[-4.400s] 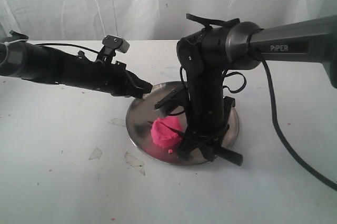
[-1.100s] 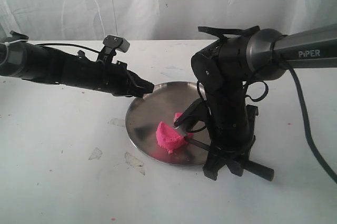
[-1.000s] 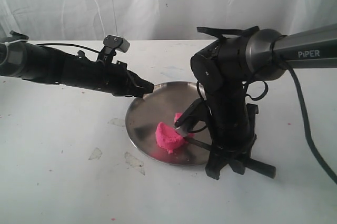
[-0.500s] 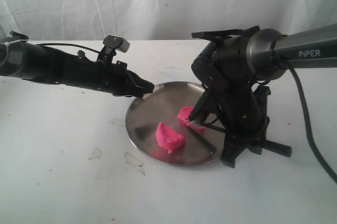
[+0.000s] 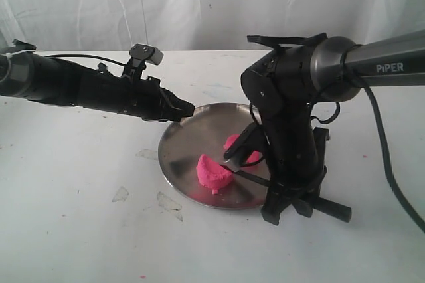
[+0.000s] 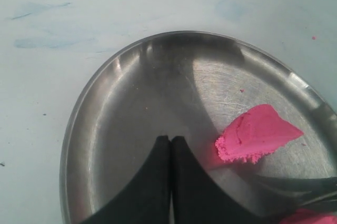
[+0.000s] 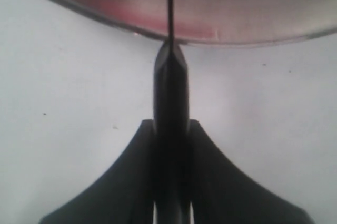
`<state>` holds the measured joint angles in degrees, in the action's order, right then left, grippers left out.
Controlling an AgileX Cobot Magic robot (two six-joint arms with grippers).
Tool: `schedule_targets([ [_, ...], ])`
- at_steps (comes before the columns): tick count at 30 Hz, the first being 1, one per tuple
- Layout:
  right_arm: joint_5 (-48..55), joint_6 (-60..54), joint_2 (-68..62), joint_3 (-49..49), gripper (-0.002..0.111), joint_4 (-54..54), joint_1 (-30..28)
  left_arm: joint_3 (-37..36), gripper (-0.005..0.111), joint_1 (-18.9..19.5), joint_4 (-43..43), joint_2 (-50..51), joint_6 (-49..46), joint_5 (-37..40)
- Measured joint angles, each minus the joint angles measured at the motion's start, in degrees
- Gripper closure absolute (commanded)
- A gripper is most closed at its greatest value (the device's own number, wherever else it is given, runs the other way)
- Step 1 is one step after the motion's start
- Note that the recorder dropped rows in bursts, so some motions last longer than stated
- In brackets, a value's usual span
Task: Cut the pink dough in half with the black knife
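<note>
The pink dough lies in two wedge-shaped halves on the steel plate (image 5: 189, 137). One half (image 5: 212, 173) sits near the front rim. The other half (image 5: 238, 145) lies further back, partly behind the right arm. My right gripper (image 5: 287, 202) is shut on the black knife's handle (image 7: 171, 98) just off the plate's front right rim. The blade (image 5: 251, 177) reaches low over the plate between the halves, seen edge-on (image 7: 171, 3) in the right wrist view. My left gripper (image 5: 184, 108) is shut and empty above the plate's far left rim (image 6: 73, 129), near one dough half (image 6: 258, 133).
The plate stands on a white table (image 5: 80, 216) with a white curtain (image 5: 199, 4) behind. Small clear scraps (image 5: 169, 203) lie on the table left of the plate. The right arm's cable (image 5: 372, 190) trails over the table at right.
The single lump is now two halves. Over the last second the right gripper swung right with the knife and came back, and the far half now lies further from the near one. The left arm stayed still.
</note>
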<state>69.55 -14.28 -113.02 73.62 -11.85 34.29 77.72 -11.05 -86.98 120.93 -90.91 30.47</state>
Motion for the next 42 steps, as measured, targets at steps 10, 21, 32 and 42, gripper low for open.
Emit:
schedule_targets([
  [10, 0.0, -5.19, 0.0, 0.0, 0.108, 7.69, 0.0, 0.0, 0.107, 0.0, 0.0, 0.0, 0.0, 0.1],
  [21, 0.0, 4.12, 0.0, 0.0, 0.108, -10.96, 0.0, 0.0, 0.107, 0.0, 0.0, 0.0, 0.0, 0.34],
  [32, -2.8, 8.67, -0.37, 0.0, 0.108, -10.96, -4.66, -0.66, 0.107, 0.4, 6.21, -9.66, 4.13, -1.2],
  [42, -6.84, -6.34, 0.56, 5.32, 0.108, 20.02, -7.51, -3.76, 0.107, 0.4, 22.24, -24.44, 19.4, -6.55],
])
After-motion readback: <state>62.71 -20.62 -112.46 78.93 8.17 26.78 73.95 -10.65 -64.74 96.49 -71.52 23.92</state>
